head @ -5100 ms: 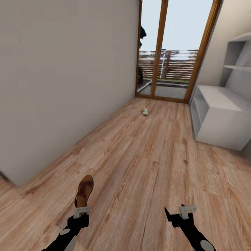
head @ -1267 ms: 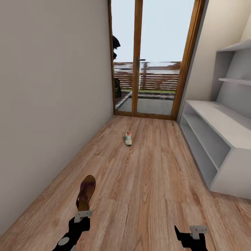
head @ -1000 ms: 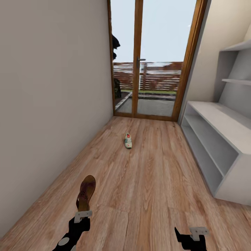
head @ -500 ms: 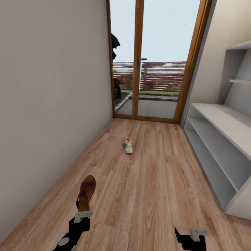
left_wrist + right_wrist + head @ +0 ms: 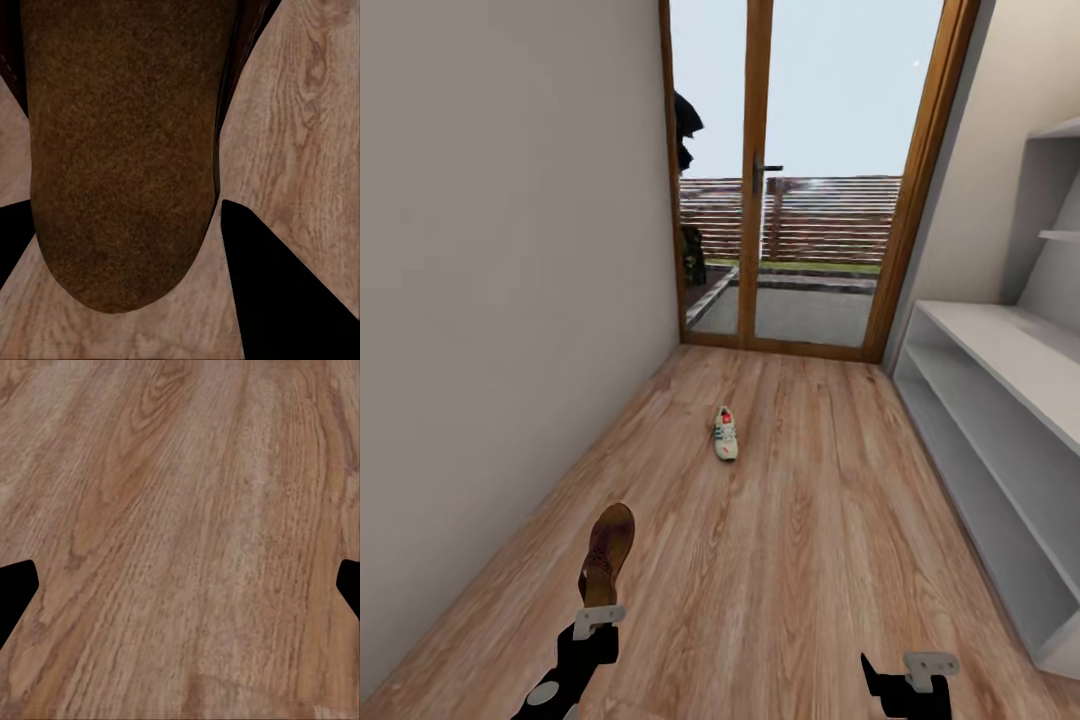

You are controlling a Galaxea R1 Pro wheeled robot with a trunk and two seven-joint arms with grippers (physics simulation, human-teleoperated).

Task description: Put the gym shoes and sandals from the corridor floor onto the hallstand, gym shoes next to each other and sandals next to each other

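On the corridor floor (image 5: pixel 810 520), one gym shoe (image 5: pixel 725 434); one sandal (image 5: pixel 606 553) gripped

gym shoes: one (image 5: pixel 726 434);
sandals: one (image 5: pixel 606 554);
hallstand: one (image 5: pixel 1000 400);
grippers: two, left gripper (image 5: pixel 598 618), right gripper (image 5: pixel 905 670)
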